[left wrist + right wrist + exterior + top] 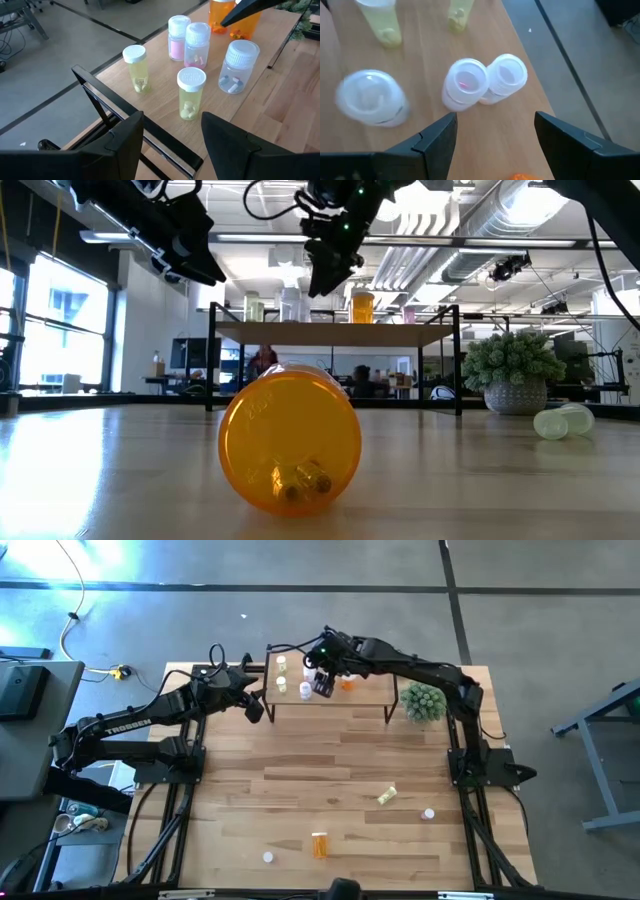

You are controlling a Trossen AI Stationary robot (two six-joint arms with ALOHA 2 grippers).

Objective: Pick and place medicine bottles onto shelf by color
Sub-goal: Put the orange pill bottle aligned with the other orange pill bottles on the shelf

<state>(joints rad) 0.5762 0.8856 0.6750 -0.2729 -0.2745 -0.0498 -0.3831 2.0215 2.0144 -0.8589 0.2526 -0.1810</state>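
The right hand [322, 680] hovers spread and empty over the shelf [365, 698], where seven bottles [192, 93] stand. The left hand [256, 708], parted and empty, waits beside the shelf. Perhaps four bottles [319, 843] lie on the table [300, 780].

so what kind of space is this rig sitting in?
Likely an open-plan lab or office: exposed ceiling ducts and desks with monitors behind the table, and a bare concrete floor. The wooden tabletop looks like a dedicated robot station.
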